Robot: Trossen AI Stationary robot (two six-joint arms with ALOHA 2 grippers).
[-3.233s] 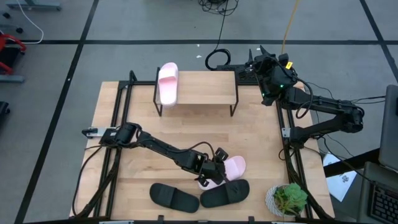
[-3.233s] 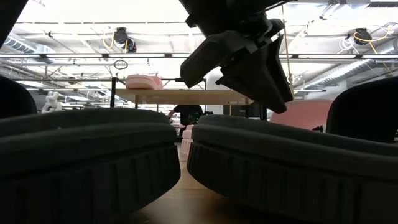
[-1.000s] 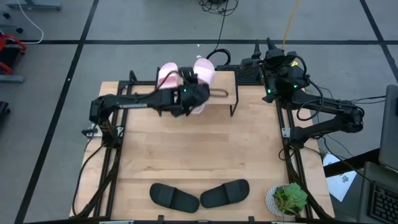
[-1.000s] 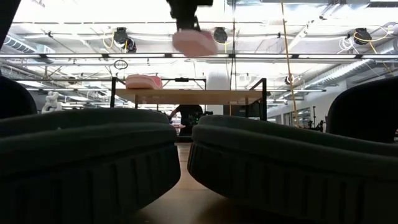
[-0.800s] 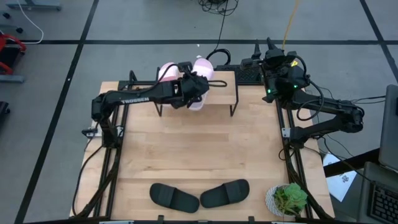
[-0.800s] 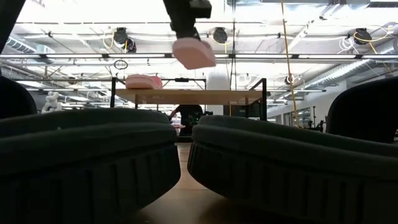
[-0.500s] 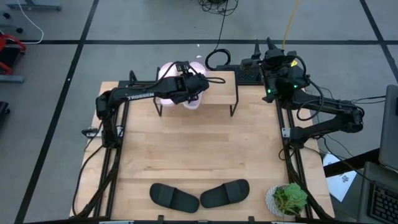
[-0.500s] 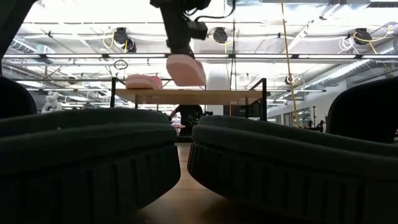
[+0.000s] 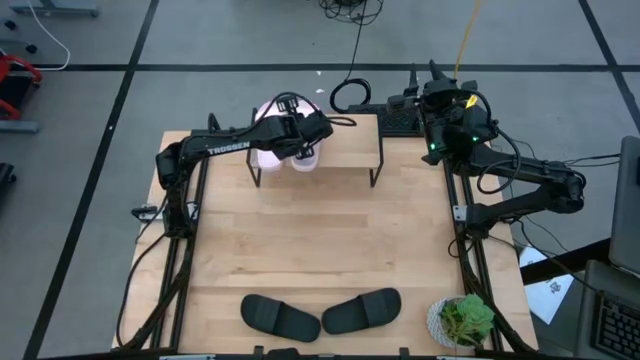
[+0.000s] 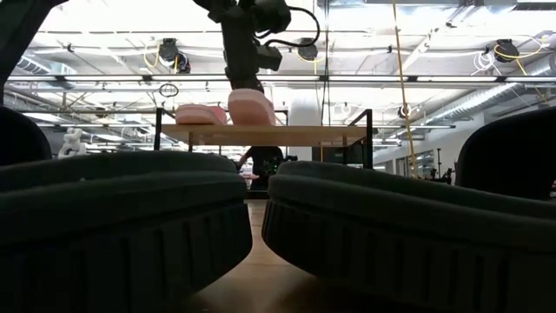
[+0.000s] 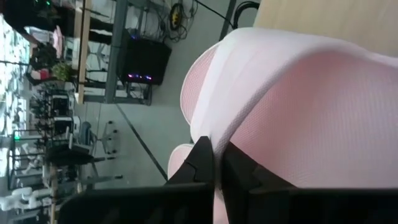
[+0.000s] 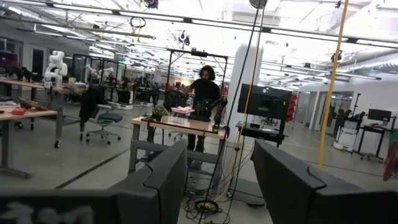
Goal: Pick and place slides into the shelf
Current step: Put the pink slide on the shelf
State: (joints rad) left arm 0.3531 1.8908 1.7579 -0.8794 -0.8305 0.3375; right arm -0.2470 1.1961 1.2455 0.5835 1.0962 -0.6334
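My left gripper (image 9: 296,134) is over the shelf (image 9: 345,142), shut on a pale pink slide (image 9: 306,157). That slide (image 10: 250,108) sits at the light wood plank (image 10: 287,134), just right of the other pink slide (image 10: 200,114), which lies flat on the plank's left end and is mostly hidden under my arm in the high view. Two black slides (image 9: 280,317) (image 9: 362,311) lie sole-down near the table's near edge. My right gripper (image 12: 217,177) is open at the table's far right corner, pointing out into the room. My left gripper pinches the edge of the pink slide's wide strap (image 11: 205,124) between its two fingers (image 11: 200,157). It comes from above, as the low view shows. The slide stays level below the fingers, its sole down at the shelf's plank; whether it rests there I cannot tell.
A small potted plant (image 9: 463,320) stands at the table's near right corner. Black rails (image 9: 183,240) run along both table sides. The shelf's right half (image 9: 355,135) is bare wood. A person (image 12: 205,93) stands far off in the room.
My left gripper has carried the pink slide from high above the shelf toward the table's left and down to the plank, beside the first pink slide. The slide has turned about on the way. The right arm has kept still.
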